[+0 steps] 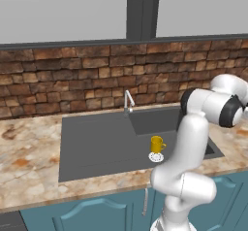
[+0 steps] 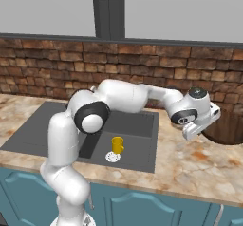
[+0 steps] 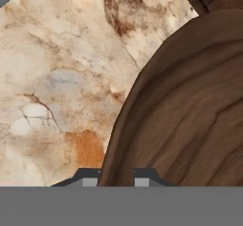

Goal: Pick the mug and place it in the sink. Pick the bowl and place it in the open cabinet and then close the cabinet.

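Note:
The yellow mug point(image 1: 156, 143) point(image 2: 117, 144) stands upright in the dark grey sink point(image 1: 97, 142) point(image 2: 42, 130), just behind the round silver drain point(image 1: 156, 157). The dark brown bowl point(image 2: 231, 125) point(image 3: 190, 101) rests on the marble counter to the right of the sink. My gripper point(image 2: 208, 131) point(image 3: 116, 178) is down at the bowl's near left edge. In the hand view the rim runs between the two fingertips, and the jaws are still open around it. The cabinet is in view.
A thin chrome faucet point(image 1: 128, 101) rises at the sink's back edge. A brick backsplash point(image 2: 142, 68) runs behind the marble counter point(image 3: 61, 78). Teal base cabinets point(image 1: 97, 213) lie below the counter's front edge.

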Motion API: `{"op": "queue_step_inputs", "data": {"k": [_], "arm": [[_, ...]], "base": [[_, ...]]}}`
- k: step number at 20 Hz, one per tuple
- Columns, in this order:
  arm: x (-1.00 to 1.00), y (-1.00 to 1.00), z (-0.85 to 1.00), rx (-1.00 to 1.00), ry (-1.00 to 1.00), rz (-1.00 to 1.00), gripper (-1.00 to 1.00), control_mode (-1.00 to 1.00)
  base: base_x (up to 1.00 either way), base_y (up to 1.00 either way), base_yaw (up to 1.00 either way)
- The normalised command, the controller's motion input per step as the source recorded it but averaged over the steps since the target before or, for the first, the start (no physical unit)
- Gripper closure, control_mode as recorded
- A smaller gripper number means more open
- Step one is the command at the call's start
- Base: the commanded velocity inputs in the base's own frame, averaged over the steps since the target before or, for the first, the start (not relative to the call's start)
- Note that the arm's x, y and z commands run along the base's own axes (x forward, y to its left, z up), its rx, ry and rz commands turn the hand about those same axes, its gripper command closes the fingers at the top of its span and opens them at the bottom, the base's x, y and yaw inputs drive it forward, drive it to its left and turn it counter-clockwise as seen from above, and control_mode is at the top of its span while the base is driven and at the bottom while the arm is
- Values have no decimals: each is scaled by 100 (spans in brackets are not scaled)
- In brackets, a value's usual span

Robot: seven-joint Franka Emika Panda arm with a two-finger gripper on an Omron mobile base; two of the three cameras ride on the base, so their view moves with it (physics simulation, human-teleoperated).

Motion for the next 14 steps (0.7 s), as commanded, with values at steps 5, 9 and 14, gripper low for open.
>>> {"op": "queue_step_inputs", "data": {"k": [5, 9, 14], "arm": [[-43, 40, 65, -4, 1, 6, 100, -100], [-41, 51, 79, -9, 0, 5, 100, -100], [-50, 46, 57, -5, 0, 11, 100, -100]], "base": [[0, 0, 0], [0, 0, 0], [0, 0, 0]]}}
